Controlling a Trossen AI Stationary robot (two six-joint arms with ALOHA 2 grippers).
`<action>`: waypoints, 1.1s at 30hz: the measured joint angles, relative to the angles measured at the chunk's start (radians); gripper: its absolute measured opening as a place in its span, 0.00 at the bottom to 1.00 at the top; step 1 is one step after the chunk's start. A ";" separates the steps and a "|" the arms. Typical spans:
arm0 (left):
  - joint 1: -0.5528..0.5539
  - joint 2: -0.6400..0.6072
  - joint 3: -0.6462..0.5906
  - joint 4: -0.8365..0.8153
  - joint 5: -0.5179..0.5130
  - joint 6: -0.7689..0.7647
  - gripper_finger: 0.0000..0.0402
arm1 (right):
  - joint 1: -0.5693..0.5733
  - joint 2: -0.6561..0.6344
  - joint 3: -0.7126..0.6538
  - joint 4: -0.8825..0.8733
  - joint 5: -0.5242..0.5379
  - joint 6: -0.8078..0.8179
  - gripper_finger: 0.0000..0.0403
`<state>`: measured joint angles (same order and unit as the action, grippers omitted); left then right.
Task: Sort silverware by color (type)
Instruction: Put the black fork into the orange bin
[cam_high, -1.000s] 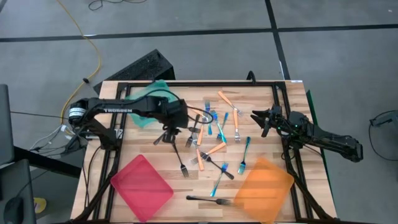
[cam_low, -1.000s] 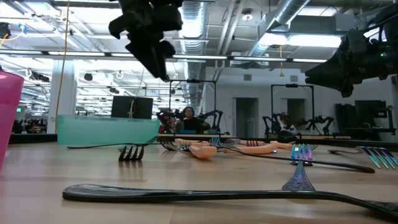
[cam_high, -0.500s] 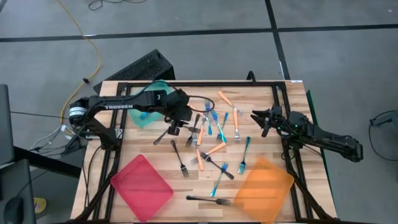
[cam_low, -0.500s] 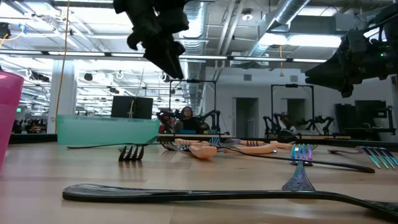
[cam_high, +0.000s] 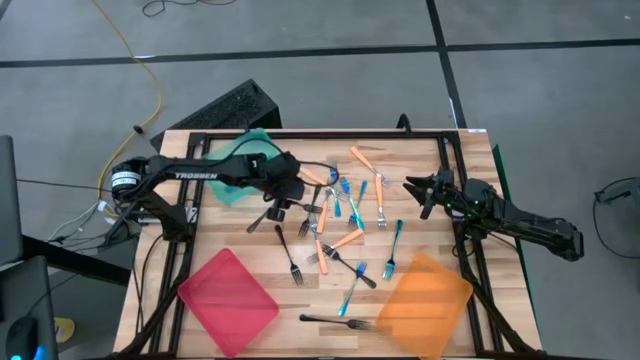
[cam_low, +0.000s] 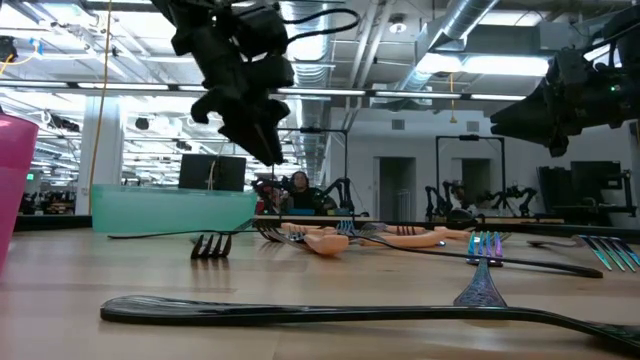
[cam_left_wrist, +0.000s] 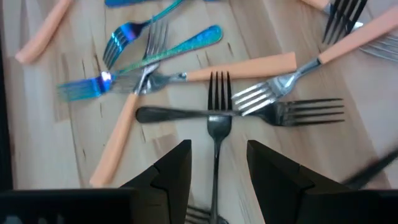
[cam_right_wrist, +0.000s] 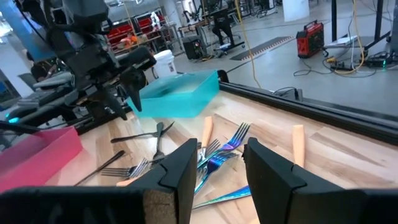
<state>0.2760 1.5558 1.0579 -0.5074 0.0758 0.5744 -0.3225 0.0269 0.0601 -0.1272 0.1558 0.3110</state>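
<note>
Pale wood-plank bench (cam_high: 420, 150) with black frame, grey concrete floor around. Slim forks (cam_high: 340, 215) scattered mid-bench: glossy teal, matte orange handles with metal tines, all-black, several crossed. Translucent trays: teal (cam_high: 240, 160) far, red (cam_high: 228, 298) and orange (cam_high: 425, 292) near. Left hand (cam_high: 281, 208) above the pile's left edge, fingers apart, empty, black fork (cam_left_wrist: 214, 124) right beneath. Right hand (cam_high: 418, 196) parked at right, fingers apart, empty.

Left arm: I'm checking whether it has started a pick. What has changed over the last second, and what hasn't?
The left gripper shifted slightly and sank a little over the fork pile's left edge, now hovering open and empty above a black fork. Nothing was gripped or released. The right gripper, forks and trays stayed put.
</note>
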 joint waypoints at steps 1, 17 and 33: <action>-0.001 0.000 -0.008 0.013 -0.002 0.008 0.35 | 0.000 0.000 0.000 0.000 0.000 -0.011 0.38; 0.017 0.147 -0.006 0.041 -0.148 0.058 0.38 | 0.000 0.000 0.000 0.000 0.003 -0.029 0.38; 0.063 0.218 0.019 0.002 0.000 0.064 0.38 | 0.000 0.000 0.000 0.000 0.003 -0.054 0.38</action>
<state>0.3392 1.7734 1.0771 -0.5055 0.0755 0.6380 -0.3225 0.0273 0.0601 -0.1276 0.1585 0.2573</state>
